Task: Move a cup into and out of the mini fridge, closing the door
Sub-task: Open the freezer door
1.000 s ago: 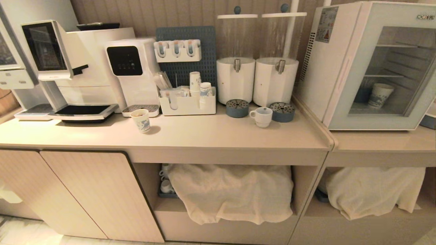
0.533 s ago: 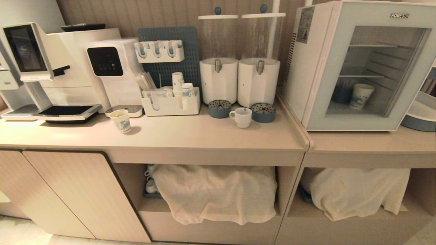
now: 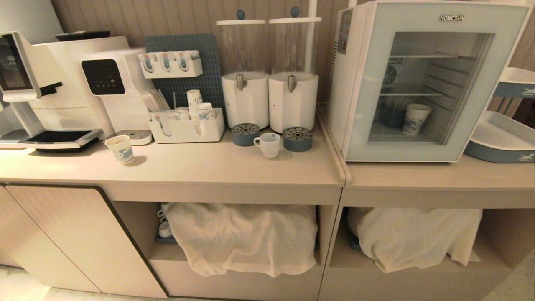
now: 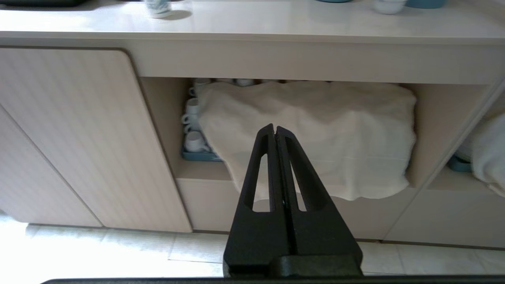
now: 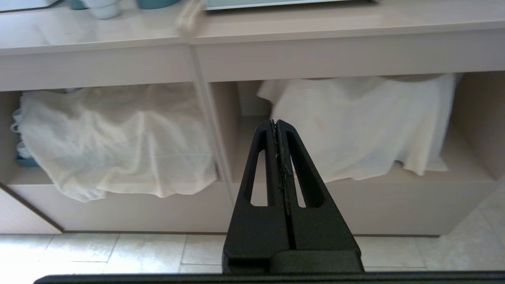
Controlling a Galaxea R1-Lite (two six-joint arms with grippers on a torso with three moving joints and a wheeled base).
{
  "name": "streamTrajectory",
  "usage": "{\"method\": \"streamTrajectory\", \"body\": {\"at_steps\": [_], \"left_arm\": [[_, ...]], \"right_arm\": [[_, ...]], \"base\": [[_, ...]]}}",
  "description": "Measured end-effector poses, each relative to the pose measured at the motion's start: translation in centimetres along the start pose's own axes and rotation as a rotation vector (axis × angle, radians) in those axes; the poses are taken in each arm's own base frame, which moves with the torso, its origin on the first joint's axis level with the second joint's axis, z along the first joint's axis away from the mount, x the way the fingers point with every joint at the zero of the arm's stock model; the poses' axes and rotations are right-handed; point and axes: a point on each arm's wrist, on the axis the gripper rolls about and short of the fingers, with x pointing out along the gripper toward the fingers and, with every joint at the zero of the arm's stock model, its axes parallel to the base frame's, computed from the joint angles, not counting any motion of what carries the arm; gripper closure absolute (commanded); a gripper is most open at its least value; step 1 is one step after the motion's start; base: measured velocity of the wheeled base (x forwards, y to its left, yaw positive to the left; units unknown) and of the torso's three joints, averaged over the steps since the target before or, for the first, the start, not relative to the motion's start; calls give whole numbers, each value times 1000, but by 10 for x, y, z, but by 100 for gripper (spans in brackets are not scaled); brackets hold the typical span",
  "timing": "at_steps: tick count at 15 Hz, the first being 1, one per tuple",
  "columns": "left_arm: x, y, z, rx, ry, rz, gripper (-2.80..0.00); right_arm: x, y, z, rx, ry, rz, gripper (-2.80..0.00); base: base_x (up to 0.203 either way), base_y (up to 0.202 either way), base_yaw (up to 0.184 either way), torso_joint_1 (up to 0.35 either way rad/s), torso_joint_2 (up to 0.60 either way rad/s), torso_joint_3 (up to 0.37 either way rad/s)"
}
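The counter (image 3: 217, 167) spans the head view, with open shelves below it holding two draped white cloths (image 3: 242, 236). The mini fridge (image 3: 422, 79) stands on the lower right-hand section of counter, its door (image 3: 368, 96) closed; through the glass a patterned paper cup (image 3: 416, 119) shows on the fridge floor. Left of the fridge stand two white drink dispensers (image 3: 269, 100), each with a round blue drip tray (image 3: 245, 134) in front. The cup (image 3: 268, 145) sits upright on the counter between the two drip trays, handle toward the robot's left, well apart from the fridge. Farther left are a white organiser tray (image 3: 186, 130), a water dispenser (image 3: 110, 90), a coffee machine (image 3: 46, 92) and a second paper cup (image 3: 121, 149). The left gripper (image 4: 275, 128) and right gripper (image 5: 275, 123) hang below counter level before the shelves, fingers pressed together, holding nothing.
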Motion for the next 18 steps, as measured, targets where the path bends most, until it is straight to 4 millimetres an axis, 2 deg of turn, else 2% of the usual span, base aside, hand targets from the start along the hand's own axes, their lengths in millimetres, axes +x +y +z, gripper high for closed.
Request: {"method": "streamTrajectory", "body": {"at_steps": [18], "left_arm": [[0,0,0,1,0,0,0]], "right_arm": [[0,0,0,0,-1,1,0]], "base": [[0,-193,0,4,1,1]]}}
